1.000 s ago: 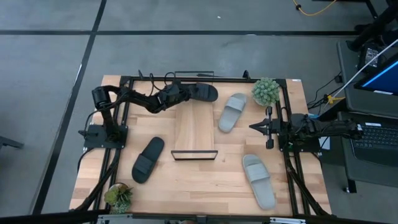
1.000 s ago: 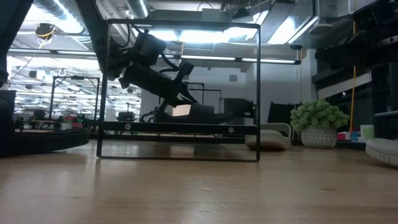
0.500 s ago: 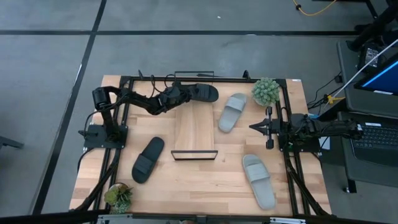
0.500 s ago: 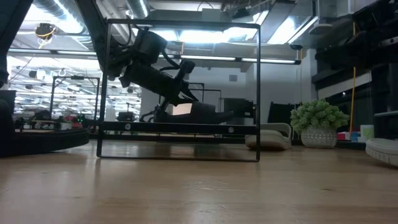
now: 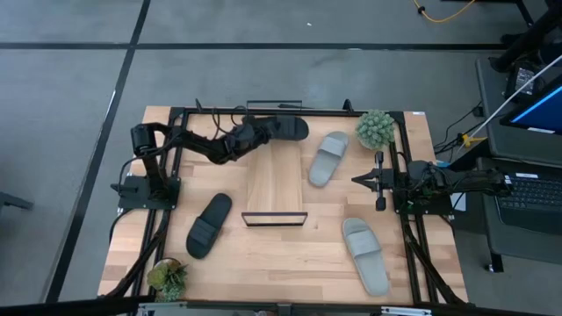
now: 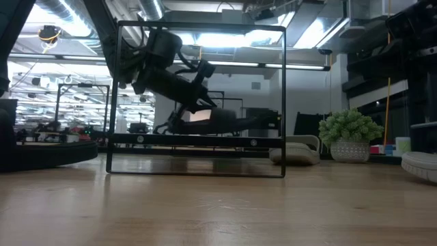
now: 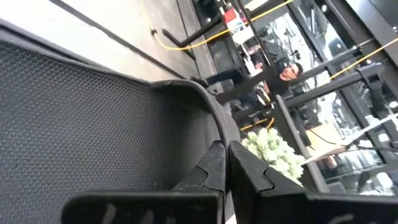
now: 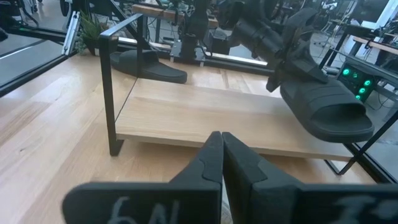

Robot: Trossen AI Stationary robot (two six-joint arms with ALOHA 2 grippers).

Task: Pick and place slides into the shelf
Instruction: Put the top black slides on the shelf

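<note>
My left gripper [image 5: 255, 133] is shut on one black slide [image 5: 285, 129] over the far end of the shelf [image 5: 275, 180]; the right wrist view also shows this black slide [image 8: 323, 102] above the board [image 8: 205, 115]. The second black slide [image 5: 209, 225] lies flat on the table near the shelf's near-left corner. One grey slide [image 5: 328, 158] lies right of the shelf, the other grey slide [image 5: 365, 254] near the right-front corner. My right gripper [image 5: 358, 179] waits shut at the table's right side. My left gripper holds the black slide by its end toward the table's left [image 8: 291, 70], pinched between the two fingers. The fingers [image 7: 214, 165] come slanting down from the left, roughly along the slide. The slide is lifted clear, just above the shelf's far end.
A potted plant [image 5: 376, 129] stands at the far right corner and another plant [image 5: 167, 279] at the near left corner. The shelf's black wire frame [image 8: 109, 81] stands up at its near end. A black rail frame [image 5: 176, 175] runs round the table.
My left gripper has risen a little and drifted slightly toward the far edge, still shut on the black slide. The slide has come up slightly off the shelf's far end with it.
</note>
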